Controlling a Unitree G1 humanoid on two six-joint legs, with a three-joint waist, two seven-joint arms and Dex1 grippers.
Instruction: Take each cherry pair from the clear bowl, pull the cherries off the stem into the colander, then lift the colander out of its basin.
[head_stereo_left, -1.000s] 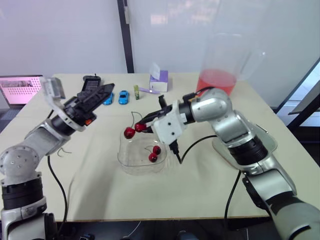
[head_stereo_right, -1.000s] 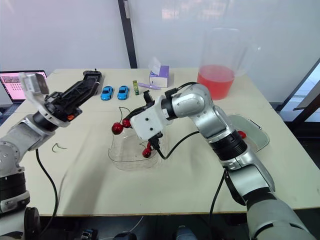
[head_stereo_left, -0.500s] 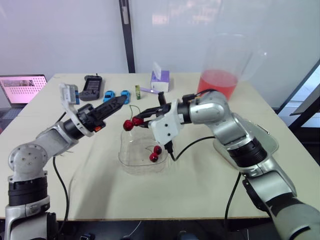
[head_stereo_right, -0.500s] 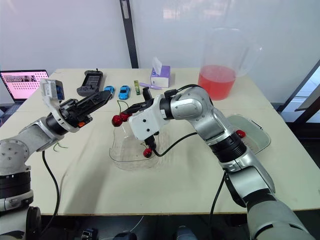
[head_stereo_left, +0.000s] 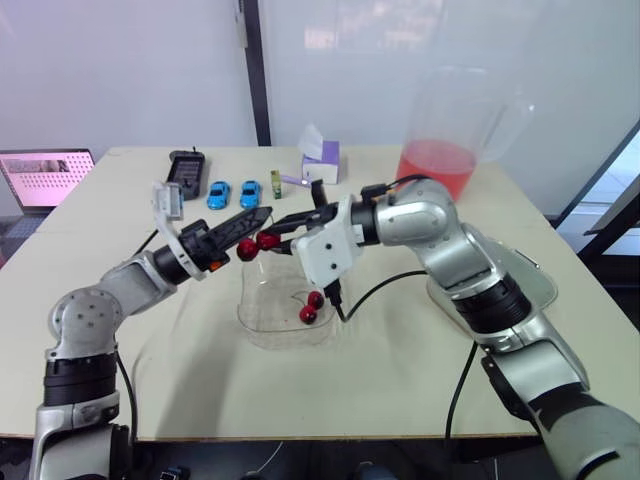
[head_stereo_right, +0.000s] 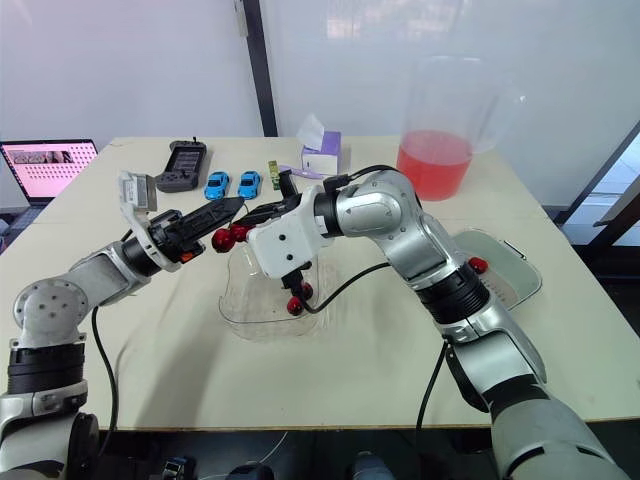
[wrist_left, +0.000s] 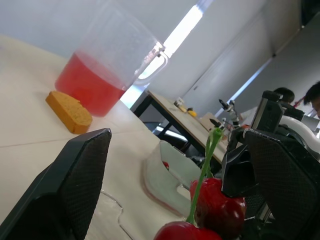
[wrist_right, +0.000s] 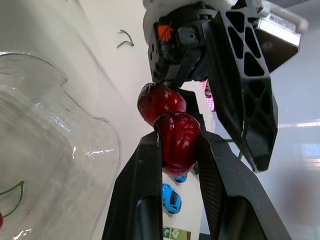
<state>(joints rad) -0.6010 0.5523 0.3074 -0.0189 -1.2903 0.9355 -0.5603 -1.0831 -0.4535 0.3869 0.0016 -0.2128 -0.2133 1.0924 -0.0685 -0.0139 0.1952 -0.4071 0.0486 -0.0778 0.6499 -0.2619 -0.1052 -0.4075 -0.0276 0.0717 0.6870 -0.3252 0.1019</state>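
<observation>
Right fingers (wrist_right: 145, 190) were clamped on one cherry of the cherry pair (head_stereo_left: 256, 245), up by the clear bowl (head_stereo_left: 250, 318) rim. Left fingers (wrist_left: 75, 185) were spread apart, flanking the pair.

Beige table (head_stereo_left: 400, 370) with clear bowl (head_stereo_left: 265, 322), two blue toy cars (head_stereo_left: 217, 195), tissue box (head_stereo_left: 320, 162), red-filled pitcher (head_stereo_left: 440, 165), basin (head_stereo_right: 520, 275).
</observation>
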